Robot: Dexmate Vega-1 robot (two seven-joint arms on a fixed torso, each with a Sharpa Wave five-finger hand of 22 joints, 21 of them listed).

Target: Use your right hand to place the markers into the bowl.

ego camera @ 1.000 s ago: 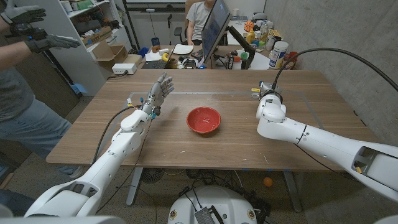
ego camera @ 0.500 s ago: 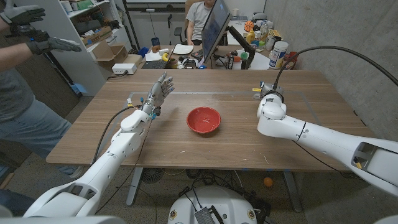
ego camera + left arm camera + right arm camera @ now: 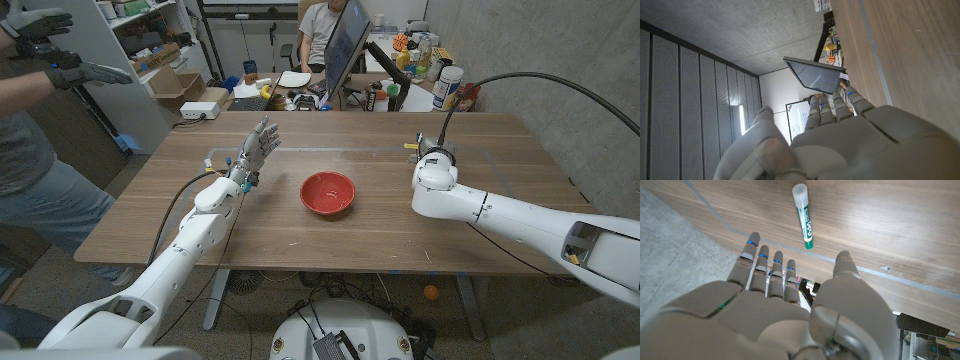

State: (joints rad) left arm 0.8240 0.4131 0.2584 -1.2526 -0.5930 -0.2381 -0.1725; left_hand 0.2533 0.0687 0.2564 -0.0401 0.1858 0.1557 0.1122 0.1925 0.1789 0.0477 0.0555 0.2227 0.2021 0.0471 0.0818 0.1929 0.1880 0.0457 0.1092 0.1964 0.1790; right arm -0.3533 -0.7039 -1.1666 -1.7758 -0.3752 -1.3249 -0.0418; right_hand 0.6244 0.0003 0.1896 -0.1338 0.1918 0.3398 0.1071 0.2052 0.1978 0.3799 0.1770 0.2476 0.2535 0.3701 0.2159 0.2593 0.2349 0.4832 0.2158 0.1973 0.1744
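Note:
The red bowl [image 3: 328,192] stands near the middle of the wooden table [image 3: 300,250]. My right hand [image 3: 430,150] hovers over the far right part of the table, to the right of the bowl. In the right wrist view this hand [image 3: 785,305] holds nothing and its fingers [image 3: 751,255] are stretched out and apart. A white marker with a green cap [image 3: 804,216] lies on the wood just beyond those fingers, apart from them. My left hand [image 3: 257,146] is raised left of the bowl, fingers spread upward and holding nothing; the left wrist view shows its palm side.
A person [image 3: 40,150] with dark gloves stands at the table's left side. Another person [image 3: 320,30] sits behind a monitor [image 3: 345,45] past the far edge, among bottles and clutter [image 3: 430,70]. A tape line [image 3: 920,282] crosses the wood. A concrete wall [image 3: 560,60] runs along the right.
My right forearm has shifted slightly to the left; the hand stays over the same spot. The left hand and the bowl have not moved.

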